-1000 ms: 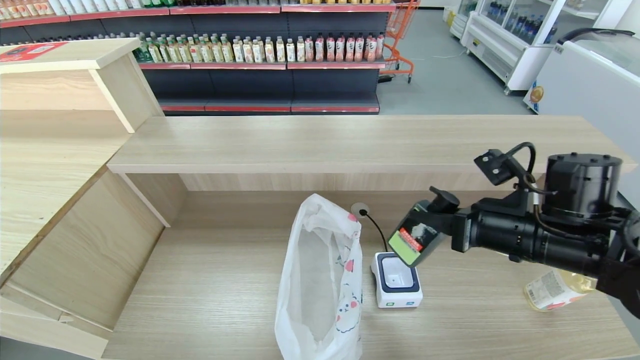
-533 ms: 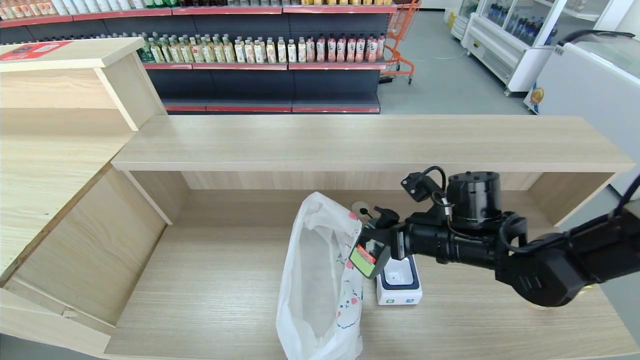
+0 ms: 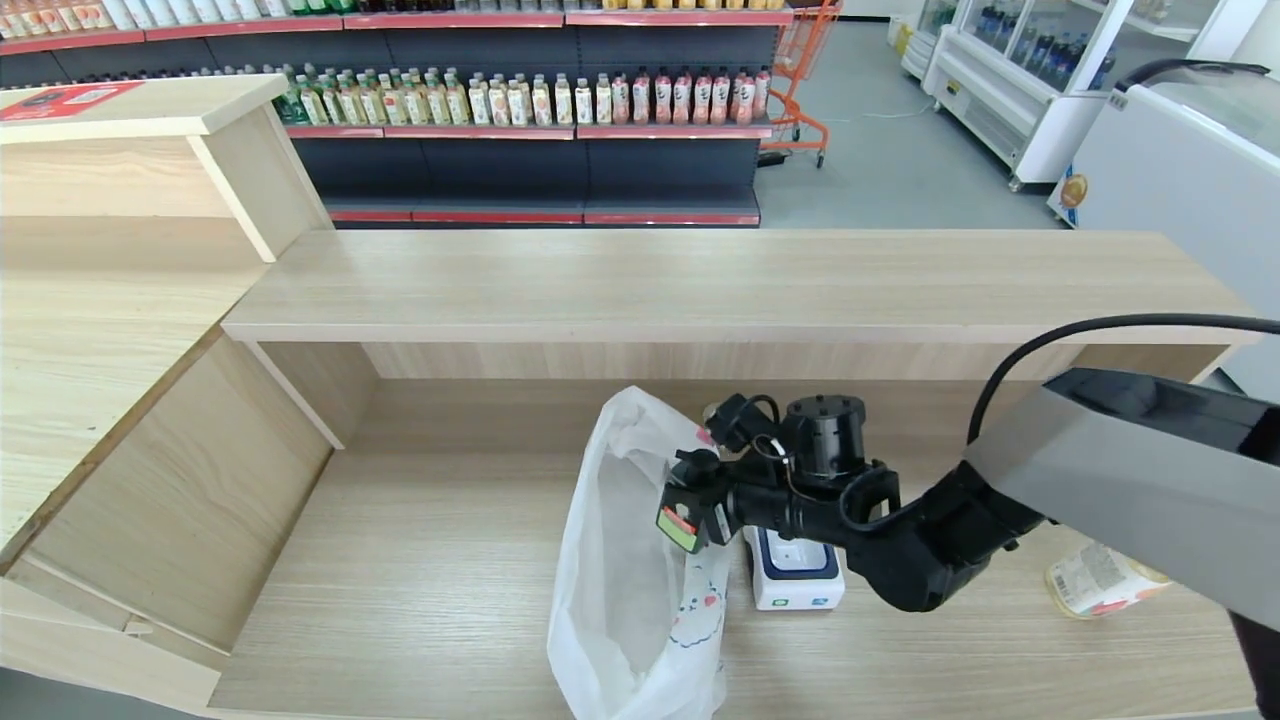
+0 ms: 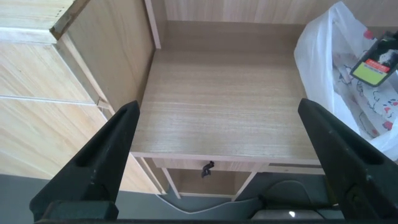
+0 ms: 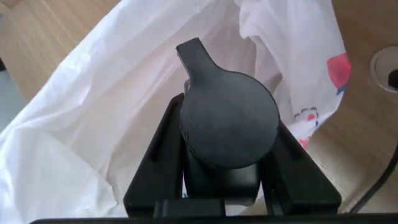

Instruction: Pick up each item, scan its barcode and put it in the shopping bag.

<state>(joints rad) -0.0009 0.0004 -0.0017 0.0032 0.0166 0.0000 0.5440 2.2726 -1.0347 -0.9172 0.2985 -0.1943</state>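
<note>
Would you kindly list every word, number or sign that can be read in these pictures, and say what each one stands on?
No text here can be read.
Item held over the shopping bag: green and red label, print too small.
Bottle lying on the counter: label print blurred.
Red sign on the raised counter: too small.
Shelf bottles: labels too small.
Shopping bag: cartoon pictures, no words visible.

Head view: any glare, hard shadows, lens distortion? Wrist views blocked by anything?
Head view: even light, no glare on the counter, soft shadow under its upper ledge; wide-angle, freezer leans. Right wrist view: dark bulk in the jaws blocks the middle, shopping bag around it. Left wrist view: own open jaws frame both sides.
</note>
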